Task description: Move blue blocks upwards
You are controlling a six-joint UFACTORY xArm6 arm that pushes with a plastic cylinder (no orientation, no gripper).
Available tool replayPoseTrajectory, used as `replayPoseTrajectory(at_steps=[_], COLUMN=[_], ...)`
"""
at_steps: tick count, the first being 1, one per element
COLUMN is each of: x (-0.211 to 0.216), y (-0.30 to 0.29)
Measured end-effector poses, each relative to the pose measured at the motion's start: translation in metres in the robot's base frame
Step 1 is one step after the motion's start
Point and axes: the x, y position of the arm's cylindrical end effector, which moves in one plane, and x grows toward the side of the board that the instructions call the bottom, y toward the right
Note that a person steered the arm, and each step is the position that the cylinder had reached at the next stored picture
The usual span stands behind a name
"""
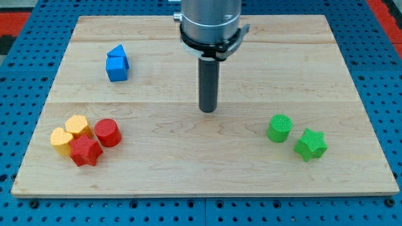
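Two blue blocks sit together at the board's upper left: a blue cube (116,68) in front and a second blue block (119,53) touching it just behind; the second one's shape is hard to make out. My tip (208,110) rests on the board near the middle, well to the right of the blue blocks and a little lower in the view. It touches no block.
A cluster at the lower left holds a yellow heart (61,140), a yellow block (78,125), a red star (85,151) and a red cylinder (107,132). A green cylinder (279,128) and a green star (311,144) lie at the lower right. The wooden board (201,176) sits on a blue pegboard.
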Motion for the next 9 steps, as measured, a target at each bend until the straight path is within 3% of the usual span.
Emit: replayPoseTrajectory(at_steps=[3, 5, 7, 9], x=[0.0, 0.0, -0.006, -0.055], y=[-0.014, -0.081, -0.209, -0.17])
